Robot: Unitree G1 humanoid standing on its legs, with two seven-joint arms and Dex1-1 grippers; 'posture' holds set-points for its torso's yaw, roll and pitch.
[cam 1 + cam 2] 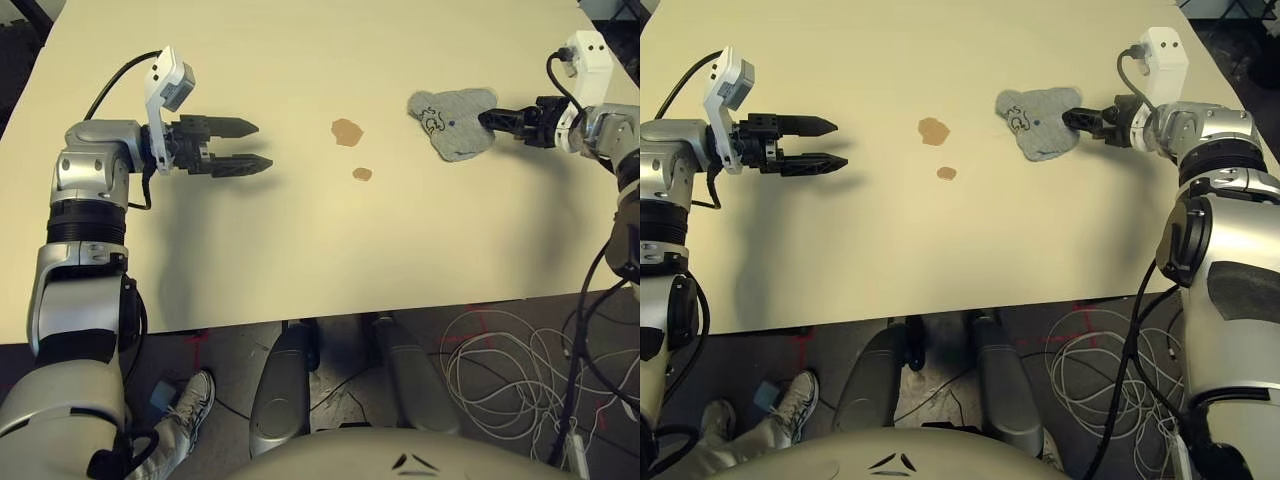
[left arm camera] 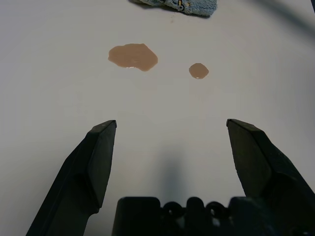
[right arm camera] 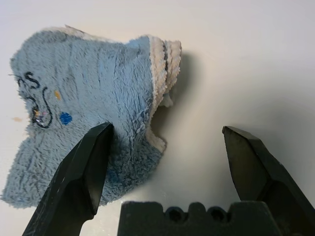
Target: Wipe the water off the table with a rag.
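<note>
Rag [image 1: 455,120] soft, light, floppy, lying flat toward tabletop [image 1: 300,260] far right edge; best pinched at raised folded hem. Right gripper [image 3: 165,135] fingers wide, nothing held. Left gripper [image 1: 245,146] fingers wide, empty. Water [image 1: 347,131] mid-tabletop

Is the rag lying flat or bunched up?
Bunched: the rag has one edge folded up off the table in a ridge.

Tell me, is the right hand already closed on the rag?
No, the right hand is open: one finger lies over the rag's edge, the other over the bare table.
</note>
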